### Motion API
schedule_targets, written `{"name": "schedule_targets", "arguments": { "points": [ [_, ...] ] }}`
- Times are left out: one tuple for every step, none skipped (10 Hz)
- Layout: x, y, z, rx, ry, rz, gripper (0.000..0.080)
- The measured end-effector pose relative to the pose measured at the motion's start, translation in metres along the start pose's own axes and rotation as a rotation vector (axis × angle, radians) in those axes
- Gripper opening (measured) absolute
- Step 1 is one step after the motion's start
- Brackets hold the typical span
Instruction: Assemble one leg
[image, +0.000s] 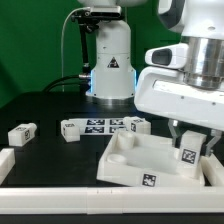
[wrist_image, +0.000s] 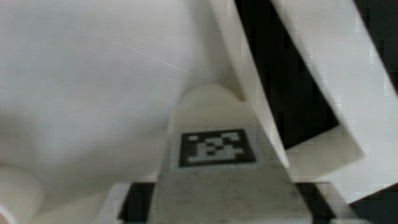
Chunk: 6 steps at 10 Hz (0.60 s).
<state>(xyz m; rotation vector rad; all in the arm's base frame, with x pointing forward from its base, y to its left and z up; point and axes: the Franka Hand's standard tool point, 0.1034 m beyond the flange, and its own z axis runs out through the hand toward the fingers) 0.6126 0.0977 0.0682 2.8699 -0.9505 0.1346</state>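
Note:
My gripper (image: 191, 143) is shut on a leg (image: 188, 154), a small white block with a black-and-white tag. It holds the leg upright inside the right part of the large white tray (image: 128, 168), near a corner. In the wrist view the leg (wrist_image: 217, 150) fills the middle, tag facing the camera. It is clamped between my gripper's (wrist_image: 222, 206) dark pads (wrist_image: 143, 200), and the tray's floor (wrist_image: 89, 90) and wall (wrist_image: 233, 40) lie behind it. I cannot tell whether the leg's lower end touches the tray.
Spare legs lie on the black table at the exterior view's left (image: 22, 132) and centre (image: 72, 128), with another (image: 136, 125) by the marker board (image: 103, 125). The arm's white base (image: 112, 65) stands behind. A white part (image: 5, 160) lies at the far left and a white rail (image: 60, 206) runs along the front.

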Motion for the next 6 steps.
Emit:
{"name": "schedule_targets", "arguments": {
  "points": [
    [0.0013,0.0048,0.0005,-0.016,-0.001,0.079,0.0298],
    [0.0020,0.0117,0.0010,-0.041,-0.004,0.167,0.0298],
    [0.0030,0.0143,0.0013,-0.048,-0.005,0.173,0.0304],
    [0.0028,0.0139,0.0013,-0.047,-0.005,0.172,0.0304],
    [0.0027,0.0138,0.0014,-0.047,-0.005,0.172,0.0471],
    [0.0027,0.0138,0.0014,-0.047,-0.005,0.172,0.0592]
  ]
}}
